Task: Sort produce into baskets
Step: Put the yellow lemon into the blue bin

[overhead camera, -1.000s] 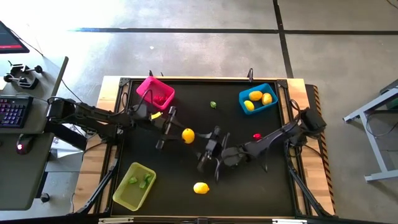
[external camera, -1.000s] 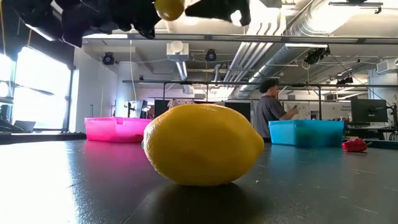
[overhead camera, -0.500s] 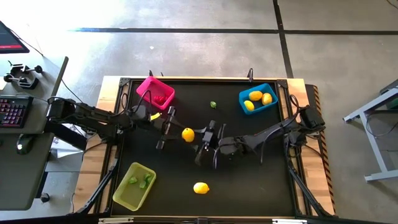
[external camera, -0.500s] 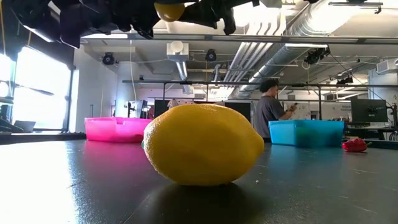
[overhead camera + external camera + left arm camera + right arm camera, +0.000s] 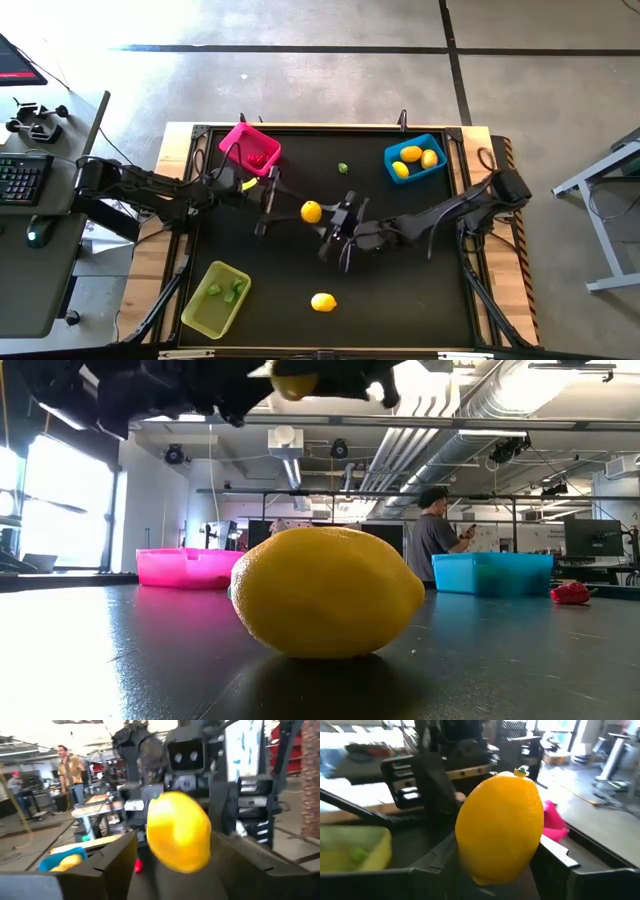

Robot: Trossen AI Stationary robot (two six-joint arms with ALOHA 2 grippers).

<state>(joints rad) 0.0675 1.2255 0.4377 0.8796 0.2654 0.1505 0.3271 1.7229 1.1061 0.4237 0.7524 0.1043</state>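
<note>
Two grippers meet over mid-bench, between the pink basket [image 5: 250,148] and blue basket [image 5: 415,159]. My right gripper [image 5: 331,222] has its jaws around a lemon [image 5: 311,211]; my left gripper [image 5: 272,203] stands beside, jaws wide, gripping nothing I can see.

Grey concrete floor [image 5: 330,90] with dark tape lines. Desk [image 5: 40,250] left of table, keyboard [image 5: 22,178] and mouse [image 5: 38,236] on it. Behind: exposed ceiling ducts [image 5: 450,430], bright window [image 5: 60,510], person [image 5: 432,540] standing at workbenches.
</note>
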